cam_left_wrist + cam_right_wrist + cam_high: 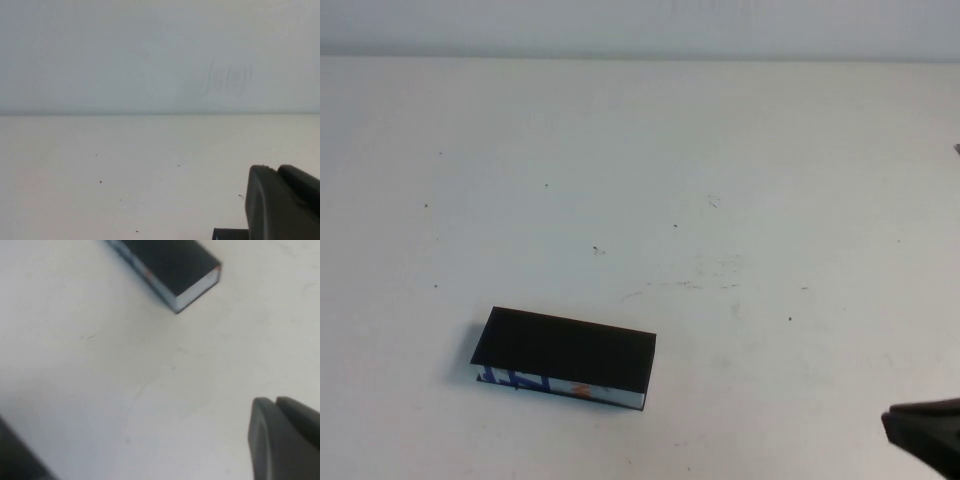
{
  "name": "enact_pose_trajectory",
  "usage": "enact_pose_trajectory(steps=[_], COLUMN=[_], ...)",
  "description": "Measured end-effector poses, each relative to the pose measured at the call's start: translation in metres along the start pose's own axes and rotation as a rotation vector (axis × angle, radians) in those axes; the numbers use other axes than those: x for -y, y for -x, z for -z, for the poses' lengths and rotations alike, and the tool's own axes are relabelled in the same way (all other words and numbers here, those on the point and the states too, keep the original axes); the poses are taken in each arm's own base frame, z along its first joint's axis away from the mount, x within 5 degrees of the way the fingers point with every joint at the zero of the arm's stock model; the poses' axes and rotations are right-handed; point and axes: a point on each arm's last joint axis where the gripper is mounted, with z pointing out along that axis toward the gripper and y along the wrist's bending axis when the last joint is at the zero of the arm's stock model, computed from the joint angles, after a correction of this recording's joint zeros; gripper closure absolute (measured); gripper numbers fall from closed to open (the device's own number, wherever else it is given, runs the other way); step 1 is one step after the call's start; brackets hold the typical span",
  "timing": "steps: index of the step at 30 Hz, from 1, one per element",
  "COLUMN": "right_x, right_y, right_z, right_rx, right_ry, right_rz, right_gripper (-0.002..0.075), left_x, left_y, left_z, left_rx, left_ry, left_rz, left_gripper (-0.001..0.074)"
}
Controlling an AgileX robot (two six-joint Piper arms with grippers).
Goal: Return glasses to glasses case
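Right jaws: only a dark tip of the right gripper (926,432) is showing at the near right corner of the high view; whether its fingers are parted or closed cannot be told, and nothing is seen held.
Left jaws: the left gripper (282,202) is appearing only in its own wrist view, as a dark rounded body high over the table; its opening cannot be told either.
Right wrist view: the right gripper (285,440) is hanging above bare tabletop, well apart from the case.
Glasses case: the glasses case (565,358) is lying flat on the near left part of the table, a black rectangular box with its dark top face up and its long side slightly angled.
Case edge: the side facing the robot is showing a white, blue and orange pattern.
Case in right wrist view: one end of the glasses case (172,267) is showing, black on top with a pale short end.
Glasses: cannot be seen in any view.
Table: the table (740,200) is stretching away pale and white, with small dark specks and faint scuffs.
Far edge: the tabletop is meeting a pale wall.
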Motion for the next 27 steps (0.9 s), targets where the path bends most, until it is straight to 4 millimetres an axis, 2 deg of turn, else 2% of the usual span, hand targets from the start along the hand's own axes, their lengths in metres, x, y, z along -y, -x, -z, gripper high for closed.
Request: enact_pose_trajectory(steps=[5, 7, 10, 13, 16, 21, 27], right_x=[0.036, 0.051, 0.064, 0.067, 0.066, 0.066, 0.066], right_y=[-0.021, -0.042, -0.081, -0.111, -0.128, -0.144, -0.152], right_z=[-0.01, -0.009, -0.01, -0.009, -0.01, -0.016, -0.022], right_rx=[0.245, 0.378, 0.496, 0.581, 0.628, 0.6, 0.527], right_ry=[-0.208, -0.317, -0.467, -0.58, -0.626, -0.645, -0.648], right_rz=[-0.108, -0.166, -0.237, -0.317, -0.363, -0.392, -0.405], right_gripper=[0.0739, 0.0739, 0.0739, 0.0739, 0.0739, 0.0739, 0.0739], left_x=[0.0, 0.0, 0.0, 0.0, 0.0, 0.0, 0.0], left_y=[0.0, 0.0, 0.0, 0.0, 0.0, 0.0, 0.0], left_z=[0.0, 0.0, 0.0, 0.0, 0.0, 0.0, 0.0], left_rx=[0.0, 0.0, 0.0, 0.0, 0.0, 0.0, 0.0], left_ry=[0.0, 0.0, 0.0, 0.0, 0.0, 0.0, 0.0], left_rz=[0.0, 0.002, 0.002, 0.002, 0.003, 0.005, 0.005], left_gripper=[0.0736, 0.0736, 0.0736, 0.0736, 0.0736, 0.0736, 0.0736])
